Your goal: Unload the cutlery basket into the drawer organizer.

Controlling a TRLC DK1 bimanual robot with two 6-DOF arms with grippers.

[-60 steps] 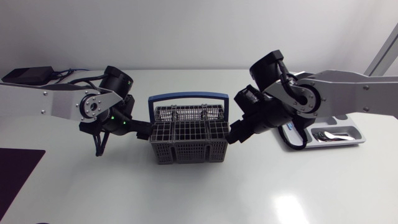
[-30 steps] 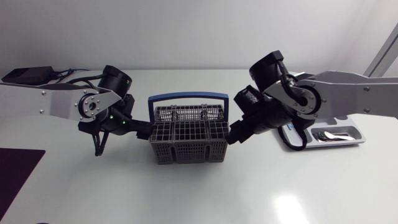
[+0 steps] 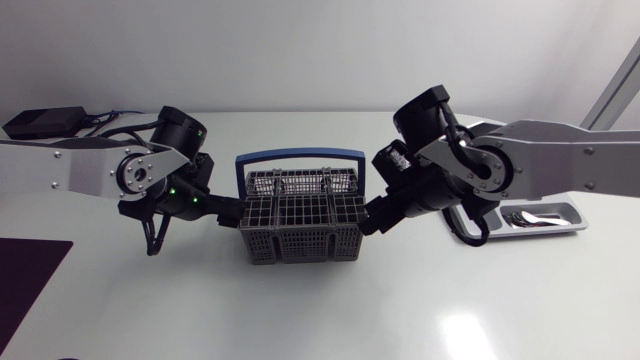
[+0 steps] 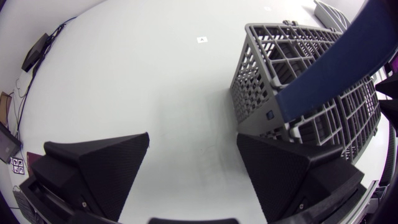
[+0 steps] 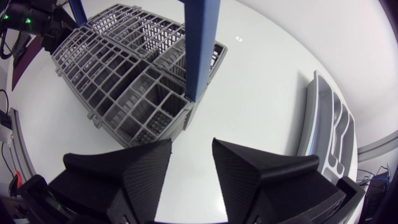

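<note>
The cutlery basket (image 3: 303, 225) is seen at the centre of the head view, upright on the white table (image 3: 300, 310), with its blue handle (image 3: 300, 157) arched over the rear edge. The left gripper (image 4: 193, 138) is held low at the basket's left end with its fingers spread wide. One finger is set just beside the basket's corner, and nothing is held. The right gripper (image 5: 191, 144) is placed at the basket's right end. Its fingers are drawn close with a narrow gap left between them, and nothing is gripped. The drawer organizer (image 3: 560, 228) is found at the right of the head view, partly hidden behind the right arm, with some cutlery (image 3: 528, 218) lying in it. No cutlery can be made out in the basket's compartments.

The basket is judged light and stiff, a thin plastic lattice that may slide on the smooth table if pushed. It would best be steadied at an end wall or taken by the handle. Metal cutlery would be slippery and is better pinched across the shank.
</note>
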